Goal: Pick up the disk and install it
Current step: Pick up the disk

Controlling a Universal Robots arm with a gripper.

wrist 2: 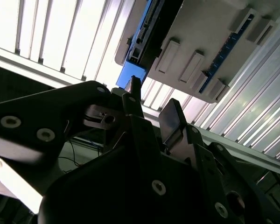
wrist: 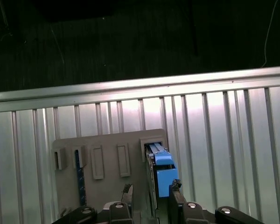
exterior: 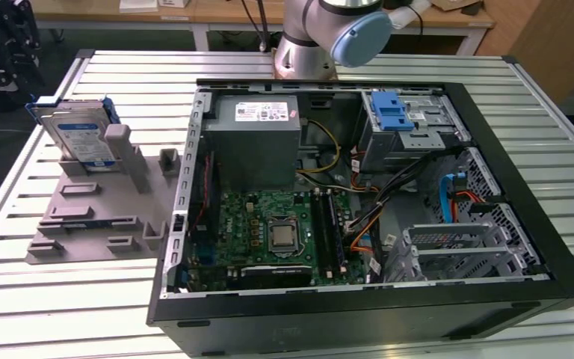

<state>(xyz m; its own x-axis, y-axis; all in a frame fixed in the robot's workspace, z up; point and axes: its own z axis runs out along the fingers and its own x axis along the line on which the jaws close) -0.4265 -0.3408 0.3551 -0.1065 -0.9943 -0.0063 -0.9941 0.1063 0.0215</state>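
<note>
the black gripper (wrist: 151, 187) is spread, gripping nothing — beyond its tips the thin blue-framed disk (wrist: 162, 170) stands on edge in a matte grey slotted block (wrist: 107, 144) on a ribbed metal table (wrist: 224, 140).

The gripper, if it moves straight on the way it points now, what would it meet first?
Probably the disk, standing on edge in the grey fixture block, in line with the open gripper; depth is unclear.
</note>
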